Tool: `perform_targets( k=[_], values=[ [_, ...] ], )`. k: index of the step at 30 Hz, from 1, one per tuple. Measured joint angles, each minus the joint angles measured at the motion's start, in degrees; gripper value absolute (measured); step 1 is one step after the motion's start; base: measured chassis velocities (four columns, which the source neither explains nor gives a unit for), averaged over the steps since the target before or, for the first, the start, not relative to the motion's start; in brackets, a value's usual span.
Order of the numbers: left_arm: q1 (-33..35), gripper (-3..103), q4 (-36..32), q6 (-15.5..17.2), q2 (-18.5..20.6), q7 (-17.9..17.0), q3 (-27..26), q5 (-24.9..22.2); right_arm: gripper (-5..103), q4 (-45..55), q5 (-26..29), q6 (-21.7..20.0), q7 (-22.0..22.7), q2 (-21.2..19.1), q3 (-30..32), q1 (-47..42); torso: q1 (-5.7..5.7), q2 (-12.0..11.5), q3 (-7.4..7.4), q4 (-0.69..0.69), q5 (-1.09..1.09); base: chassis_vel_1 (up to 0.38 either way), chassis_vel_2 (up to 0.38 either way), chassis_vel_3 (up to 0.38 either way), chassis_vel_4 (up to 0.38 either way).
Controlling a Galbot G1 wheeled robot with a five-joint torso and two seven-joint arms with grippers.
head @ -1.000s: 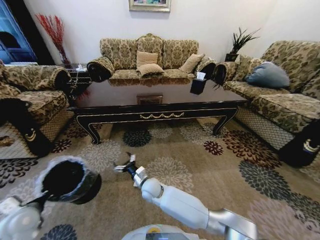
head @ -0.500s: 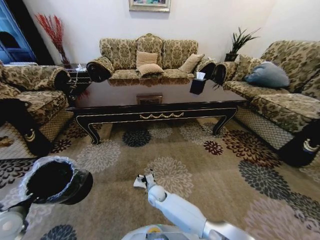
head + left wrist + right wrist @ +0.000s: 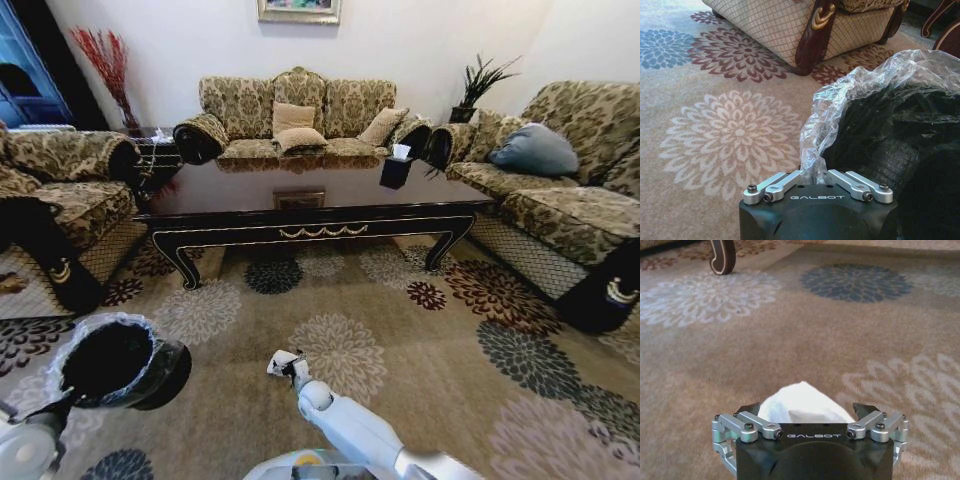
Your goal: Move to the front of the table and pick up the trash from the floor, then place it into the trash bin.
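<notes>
- The floor (image 3: pixel 420 350) is tan carpet patterned with round flower medallions in cream, maroon and dark blue; it runs under the table and out past it on every side.
- The table (image 3: pixel 310 205), long, low and dark glossy brown with curved legs and a gold scroll on its apron, stands across the middle of the room; sofas in a leaf-patterned fabric sit behind it and at both its ends.
- A black tissue box (image 3: pixel 396 170) with white tissue poking out stands on the table toward its right end.
- The trash bin (image 3: pixel 115 362), round and black with a crinkled clear liner folded over its rim, is in front of the table and off toward its left end, tilted so its mouth shows.
- The left gripper (image 3: pixel 815 176) is pinched on the bin's liner-covered rim; in the left wrist view its housing reads "GALBOT".
- The right gripper (image 3: pixel 285 364) is above the carpet in front of the table, to the right of the bin and apart from it; its housing also reads "GALBOT" in the right wrist view.
- The trash (image 3: pixel 802 402), a crumpled white paper wad, lies on the carpet between the right gripper's open fingers (image 3: pixel 864 410).
</notes>
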Motion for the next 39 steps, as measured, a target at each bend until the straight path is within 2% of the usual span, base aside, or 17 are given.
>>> perform_targets(
  k=[2, 5, 7, 8, 10, 11, 13, 16, 18, 19, 21, 22, 25, 28, 30, 34, 39],
  values=[
    [0.31, 2, -0.17, 0.00, -0.05, 0.07, -0.18, -0.08, 101, -0.98, -0.57, -0.11, -0.15, 0.22, 0.07, 0.04, 0.00, 0.00, 0.00, 0.00, 0.00, 0.000, 0.000, 0.000, 0.000],
    [0.46, 2, -0.25, 0.00, -0.09, 0.10, -0.24, -0.14, 96, -1.49, -0.93, -0.24, -0.17, 0.28, 0.14, 0.06, 0.00, 0.00, 0.00, 0.00, 0.00, 0.000, 0.000, 0.000, 0.000],
    [0.50, 2, -0.30, 0.00, -0.27, 0.12, -0.24, -0.15, 85, -1.74, -1.15, -0.34, -0.17, 0.31, 0.26, 0.07, 0.00, 0.00, 0.00, -0.01, 0.00, 0.000, 0.000, 0.000, 0.000],
    [0.48, 2, -0.30, 0.00, -0.36, 0.12, -0.19, -0.13, 85, -1.73, -1.17, -0.40, -0.17, 0.28, 0.29, 0.07, 0.00, 0.00, 0.00, 0.00, 0.00, 0.000, 0.000, 0.000, 0.000],
    [0.30, 2, -0.30, -0.01, -0.57, 0.12, 0.07, -0.05, 74, -1.62, -1.18, -0.44, -0.20, 0.16, 0.32, 0.08, 0.00, 0.00, 0.00, -0.01, 0.00, 0.000, 0.000, 0.000, 0.000],
    [0.30, 2, -0.30, -0.01, -0.57, 0.12, 0.07, -0.05, 74, -1.62, -1.18, -0.44, -0.20, 0.16, 0.32, 0.08, 0.00, 0.00, 0.00, -0.01, 0.00, 0.000, 0.000, 0.000, 0.000],
    [0.05, 2, -0.31, 0.00, -0.72, 0.11, 0.32, 0.05, 63, -1.59, -1.27, -0.45, -0.23, 0.08, 0.32, 0.09, 0.00, 0.00, 0.00, -0.01, 0.00, 0.000, 0.000, 0.000, 0.000],
    [-0.19, 2, -0.30, 0.00, -0.80, 0.07, 0.51, 0.17, 57, -1.60, -1.42, -0.45, -0.29, -0.02, 0.32, 0.09, 0.00, 0.00, 0.00, -0.01, 0.00, 0.000, 0.000, 0.000, 0.000],
    [-0.45, 2, -0.25, -0.01, -0.83, 0.02, 0.71, 0.27, 47, -1.59, -1.59, -0.37, -0.40, -0.19, 0.24, 0.09, 0.00, 0.00, 0.00, -0.01, 0.00, 0.000, 0.000, 0.000, 0.000],
    [-0.52, 2, -0.22, 0.00, -0.84, 0.01, 0.76, 0.28, 47, -1.56, -1.66, -0.31, -0.40, -0.24, 0.22, 0.08, 0.00, 0.00, 0.00, -0.01, 0.00, 0.000, 0.000, 0.000, 0.000],
    [-0.76, 2, -0.11, -0.01, -0.84, -0.05, 0.94, 0.31, 36, -1.16, -2.11, 0.11, -0.40, -0.44, 0.30, 0.03, 0.00, 0.00, 0.00, 0.00, 0.00, 0.000, 0.000, 0.000, 0.000],
    [-0.76, 2, -0.11, -0.01, -0.84, -0.05, 0.94, 0.31, 36, -1.16, -2.11, 0.11, -0.40, -0.44, 0.30, 0.03, 0.00, 0.00, 0.00, 0.00, 0.00, 0.000, 0.000, 0.000, 0.000],
    [-1.02, 2, 0.00, -0.01, -0.84, -0.14, 1.18, 0.33, 20, -0.27, -2.54, 0.59, -0.05, -0.93, 0.66, 0.00, 0.00, 0.00, 0.00, -0.01, 0.00, 0.000, 0.000, 0.000, 0.000],
    [-1.20, 2, 0.05, 0.00, -0.83, -0.18, 1.31, 0.33, 14, 0.33, -3.60, 1.06, 0.02, -1.48, 0.82, 0.02, 0.00, 0.00, 0.00, -0.01, 0.00, 0.000, 0.000, 0.000, 0.000],
    [-1.41, 2, 0.17, -0.01, -0.74, -0.24, 1.41, 0.33, 4, 1.25, -5.38, 2.17, 0.02, -2.12, 1.09, 0.02, 0.00, 0.00, 0.00, -0.01, 0.00, 0.000, 0.000, 0.000, 0.000],
    [-1.60, 2, 0.28, -0.01, -0.56, -0.34, 1.57, 0.33, 1, 5.08, -5.87, 4.00, -0.15, -3.30, 1.44, -0.09, 0.00, 0.00, 0.00, -0.01, 0.00, 0.000, 0.000, 0.000, 0.000],
    [-1.98, 2, 0.29, -0.01, -1.41, -0.35, 2.89, 1.17, 0, 10.04, -12.42, 13.49, -2.42, -4.15, 3.18, 2.23, 0.00, 0.00, 0.01, 0.00, 0.00, 0.000, 0.000, 0.000, 0.000]
  ],
)
